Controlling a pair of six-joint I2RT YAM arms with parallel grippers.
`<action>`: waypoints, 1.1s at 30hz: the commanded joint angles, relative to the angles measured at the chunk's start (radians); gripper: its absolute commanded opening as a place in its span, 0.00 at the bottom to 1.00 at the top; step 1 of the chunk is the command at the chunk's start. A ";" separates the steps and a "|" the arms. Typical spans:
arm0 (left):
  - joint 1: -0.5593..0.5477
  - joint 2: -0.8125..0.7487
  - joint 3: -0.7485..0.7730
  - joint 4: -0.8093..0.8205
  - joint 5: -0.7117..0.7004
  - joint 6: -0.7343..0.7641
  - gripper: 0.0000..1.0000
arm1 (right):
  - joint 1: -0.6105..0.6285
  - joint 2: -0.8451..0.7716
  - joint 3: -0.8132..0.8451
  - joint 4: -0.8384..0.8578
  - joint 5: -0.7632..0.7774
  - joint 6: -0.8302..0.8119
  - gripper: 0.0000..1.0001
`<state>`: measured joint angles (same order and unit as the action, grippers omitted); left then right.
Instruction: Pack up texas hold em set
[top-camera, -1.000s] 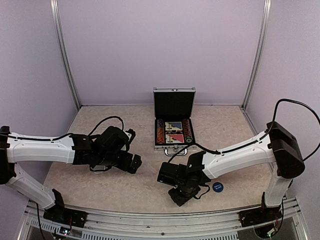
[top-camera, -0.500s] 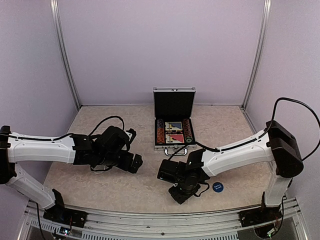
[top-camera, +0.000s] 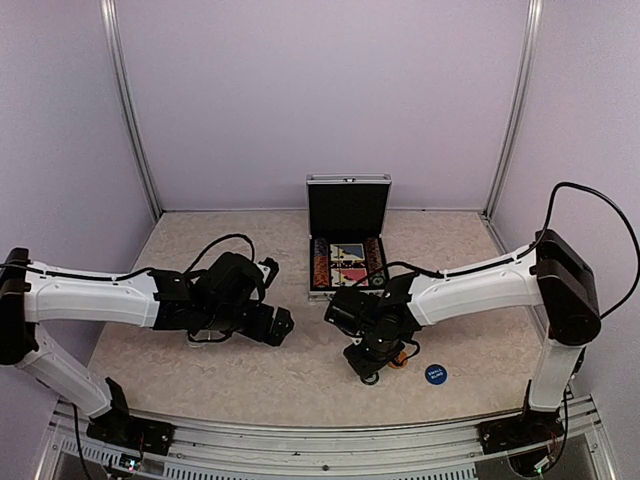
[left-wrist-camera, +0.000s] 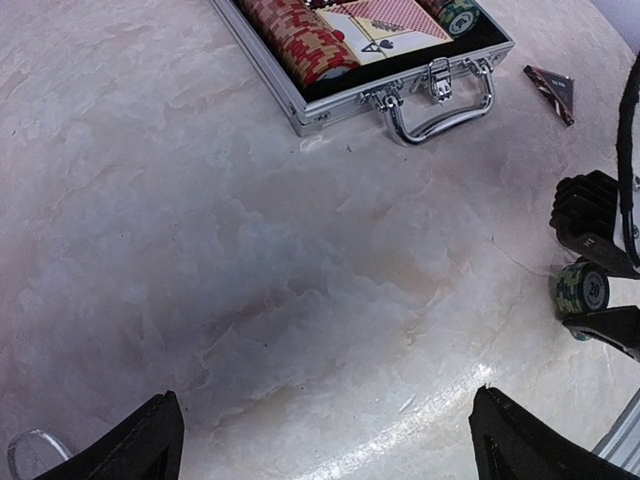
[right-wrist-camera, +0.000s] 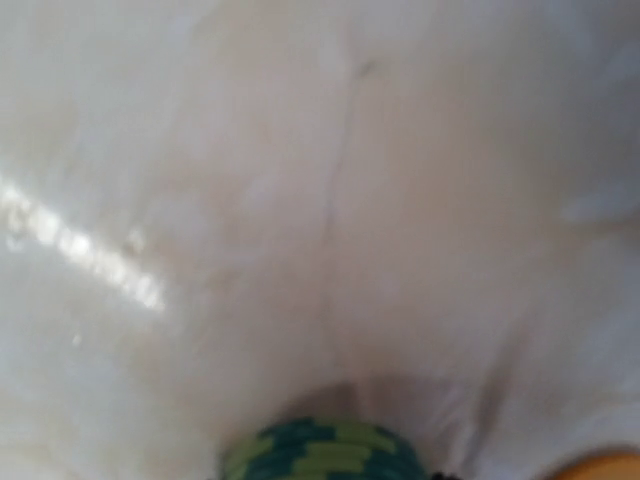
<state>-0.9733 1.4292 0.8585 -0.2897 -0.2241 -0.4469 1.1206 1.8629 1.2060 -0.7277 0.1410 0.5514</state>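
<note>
Centrally, toward the far side of the table (top-camera: 200, 370), the silver briefcase (top-camera: 348, 205) stands open with its lid upright, red chips (left-wrist-camera: 300, 40) and card decks (left-wrist-camera: 385, 20) in its tray. To its near left, the left gripper (left-wrist-camera: 325, 395) is spread wide and empty. To its near right, the right gripper (top-camera: 368, 372) pinches a small stack of green/white chips (left-wrist-camera: 582, 288). A blue disc (top-camera: 435, 374) lies near right. A dark triangular marker (left-wrist-camera: 552, 88) lies right of the handle (left-wrist-camera: 440, 100).
</note>
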 joint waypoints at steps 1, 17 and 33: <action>0.019 0.021 -0.009 0.060 0.051 -0.017 0.99 | -0.011 -0.004 0.042 0.013 0.024 -0.064 0.26; 0.125 0.181 -0.066 0.438 0.585 -0.153 0.99 | -0.010 -0.119 0.048 -0.046 0.063 -0.169 0.26; 0.135 0.454 -0.075 1.000 0.919 -0.521 0.99 | -0.008 -0.161 0.039 -0.055 0.047 -0.192 0.26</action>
<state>-0.8383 1.8313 0.7742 0.5289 0.6128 -0.8558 1.1099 1.7332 1.2350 -0.7738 0.1871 0.3748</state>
